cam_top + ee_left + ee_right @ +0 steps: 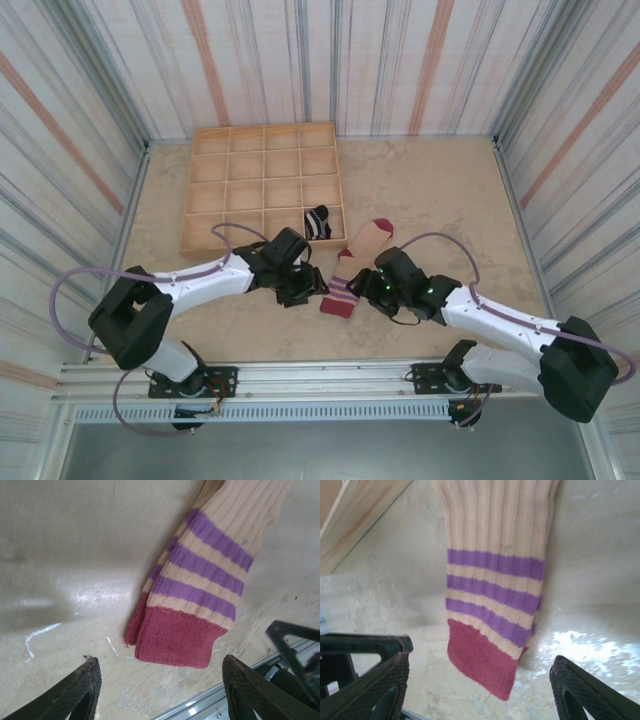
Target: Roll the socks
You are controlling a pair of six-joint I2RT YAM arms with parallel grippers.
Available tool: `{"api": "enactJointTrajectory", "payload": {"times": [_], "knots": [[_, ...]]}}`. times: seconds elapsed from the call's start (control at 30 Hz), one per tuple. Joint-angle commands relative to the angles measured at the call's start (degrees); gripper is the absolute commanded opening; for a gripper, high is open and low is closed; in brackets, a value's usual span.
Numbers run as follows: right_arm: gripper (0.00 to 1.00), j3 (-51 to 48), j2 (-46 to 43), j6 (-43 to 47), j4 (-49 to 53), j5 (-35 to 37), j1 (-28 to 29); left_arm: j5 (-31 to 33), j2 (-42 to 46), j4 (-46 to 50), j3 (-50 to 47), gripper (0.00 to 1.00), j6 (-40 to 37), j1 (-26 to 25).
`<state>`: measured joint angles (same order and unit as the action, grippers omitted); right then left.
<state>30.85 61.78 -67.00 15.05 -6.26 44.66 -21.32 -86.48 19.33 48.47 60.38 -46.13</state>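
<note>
My left gripper (161,661) and right gripper (481,659) hang released beside the dark red cuff (175,637) of the beige purple-striped fabric sock (357,262), I think to start rolling there.

Striped walls (400,60) in grey, white and rust close in a beige marbled table (440,190) on three sides. A metal rail (330,375) runs along its near edge. Light glares off the tabletop.
</note>
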Motion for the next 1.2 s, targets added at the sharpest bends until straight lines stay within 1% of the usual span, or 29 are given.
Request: {"api": "enactJointTrajectory", "payload": {"times": [0.0,0.13,0.23,0.3,0.4,0.47,0.67,0.7,0.77,0.83,0.9,0.97,1.03,1.1,1.13,1.17], "knots": [[0.81,3.7,0.8,9.4,7.0,-1.1,-2.5,-1.0,-1.6,-1.2,-1.9,0.64,4.8,-0.3],[0.82,7.0,2.0,14.5,11.0,0.3,-3.3,0.1,-2.5,-1.3,-2.2,0.60,5.6,-0.4],[0.82,7.1,1.9,15.2,11.2,0.2,-4.9,-0.2,-4.1,-2.4,-1.6,0.56,4.2,-0.4],[0.80,6.8,1.7,14.8,11.0,-1.1,-7.0,-0.6,-5.5,-2.5,-0.6,0.52,1.7,-0.6],[0.80,6.9,1.7,16.2,11.2,-2.5,-9.2,-0.2,-7.4,0.7,2.3,0.50,-2.9,-1.1],[0.81,7.9,1.7,18.5,11.9,-2.3,-9.8,0.6,-8.0,2.1,3.0,0.50,-3.9,-1.2],[0.82,11.0,1.7,26.2,14.7,-0.8,-10.1,0.1,-10.7,1.2,3.7,0.42,-4.5,-1.3],[0.84,11.5,1.7,27.0,15.4,-0.2,-10.1,-0.1,-11.2,0.9,3.8,0.40,-4.5,-1.4],[0.84,11.9,1.5,28.2,15.9,0.5,-10.4,-0.3,-12.0,0.9,3.8,0.36,-4.2,-1.6],[0.84,12.2,1.4,28.9,16.4,0.4,-11.3,-0.4,-12.6,0.9,3.7,0.34,-3.8,-1.8],[0.84,12.1,1.3,29.2,16.3,-1.0,-12.8,0.0,-13.3,1.1,3.9,0.33,-3.5,-2.0],[0.84,12.0,1.1,29.5,16.2,-2.5,-14.3,-0.2,-14.1,0.9,4.5,0.29,-3.3,-2.4],[0.84,12.0,1.3,29.9,16.2,-4.1,-15.4,0.0,-14.8,0.9,5.3,0.28,-3.2,-2.7],[0.84,12.1,1.6,31.0,16.1,-6.7,-16.1,0.2,-15.5,0.7,5.7,0.22,-2.6,-2.8],[0.84,12.2,2.0,31.8,16.0,-8.5,-16.2,0.4,-15.8,0.7,5.8,0.21,-2.3,-2.7],[0.84,12.3,2.6,32.9,15.8,-10.1,-16.2,0.5,-15.9,0.6,5.9,0.17,-2.0,-2.7]]}}
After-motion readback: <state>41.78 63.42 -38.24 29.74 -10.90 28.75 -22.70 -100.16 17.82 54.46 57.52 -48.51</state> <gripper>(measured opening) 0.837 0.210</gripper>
